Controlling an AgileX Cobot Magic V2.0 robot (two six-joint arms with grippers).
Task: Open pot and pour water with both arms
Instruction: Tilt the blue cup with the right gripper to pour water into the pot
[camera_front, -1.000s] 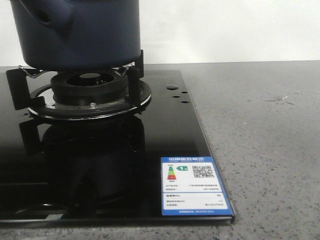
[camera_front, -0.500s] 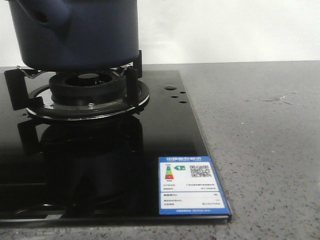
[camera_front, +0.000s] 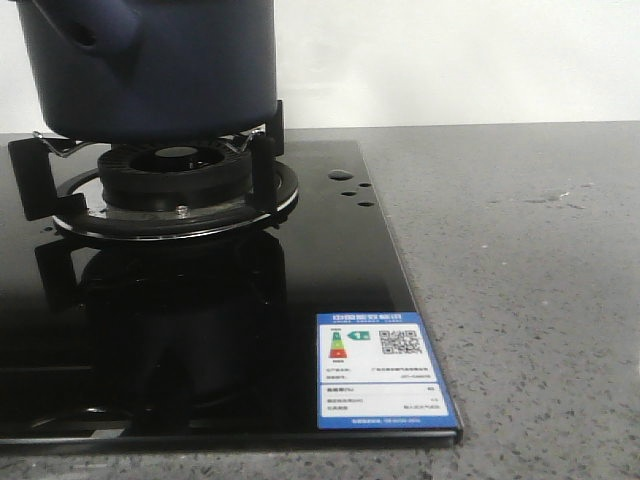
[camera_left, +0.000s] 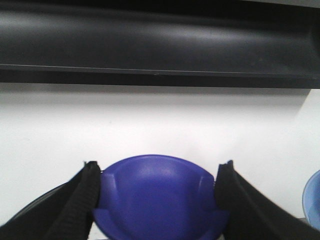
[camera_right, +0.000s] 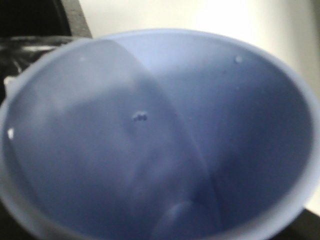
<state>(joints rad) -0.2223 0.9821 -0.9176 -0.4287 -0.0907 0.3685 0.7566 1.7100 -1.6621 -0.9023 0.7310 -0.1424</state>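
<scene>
The pot (camera_front: 150, 65) sits on the black pan supports (camera_front: 262, 150) over the gas burner (camera_front: 175, 175) of a glass hob (camera_front: 330, 260), at the far left of the grey speckled bench (camera_front: 520, 260). Neither arm nor its fingers appear in the front view, so how the pot lies relative to them cannot be told from there. The pot's top and left side are cut off by the frame edge; only its straight dark wall, rounded base and part of the stubby handle with its hole show.

In the left wrist view, the left fingers (camera_left: 87, 200) stand well apart, one on each side of a rounded blue-violet piece (camera_left: 159, 197), apparently pressed against its sides; what that piece is cannot be made out. A sliver of pale blue rim (camera_left: 312, 202) shows at the edge beside it.

The right wrist view is almost filled by the blurred inside of a pale blue cup (camera_right: 150, 135), seen from above its mouth. The right fingers are hidden, so whether they are apart or together cannot be told.

An energy label (camera_front: 385, 370) is stuck on the hob's near right corner.
</scene>
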